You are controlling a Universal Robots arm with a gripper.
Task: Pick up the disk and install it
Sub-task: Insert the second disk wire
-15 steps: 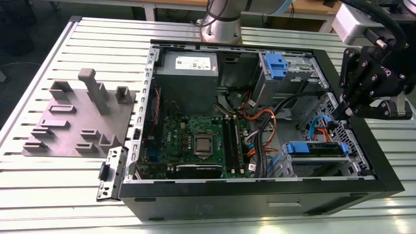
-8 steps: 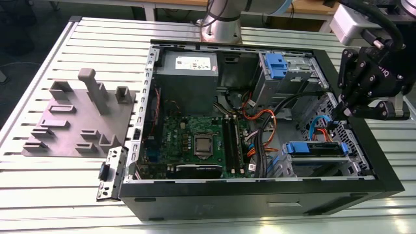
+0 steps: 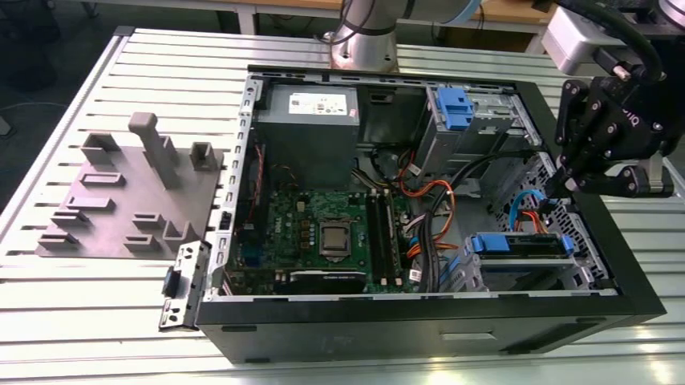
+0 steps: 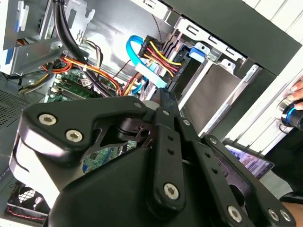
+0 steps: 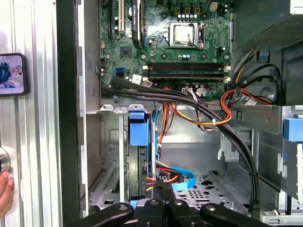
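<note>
Ext. view, case as dial, 12 o'clock at the arm's base. PC case (image 3: 428, 325) lies open on slatted table (image 3: 64, 321), side panel off, rim black on all but the left side.

Open room: the widest gap inside is at ~3 o'clock, between the upper drive cage (image 3: 471, 120) and the lower bay. Its floor is plain metal. Cable bundle (image 3: 428, 208) (orange, black, blue) crosses from centre toward 4 o'clock and crowds the bay mouth. PSU box (image 3: 310, 120) fills 11–12 o'clock; mobo (image 3: 321, 233) sits at 7–8 o'clock.

Outside the case at 9 o'clock, a grey fixture plate (image 3: 118, 200) with pegs, well apart from the arm.

Gripper (image 5: 164, 188) hangs over the case rim at ~3 o'clock. Fingers are pressed together to one thin black point, nothing between them. The tip points into the open gap near the blue data cable (image 5: 184, 182); can't tell if it touches.

Disk (image 3: 521, 243) is at ~4 o'clock, seated in the lower bay and apart from the gripper. Blue carrier frame faces up with a dark strip across it. In first wrist view it's edge-on, blue tab forward. Label not readable from here.

A person's hand (image 5: 4, 191) rests on the table outside the case wall, a phone (image 5: 12, 73) near it.
</note>
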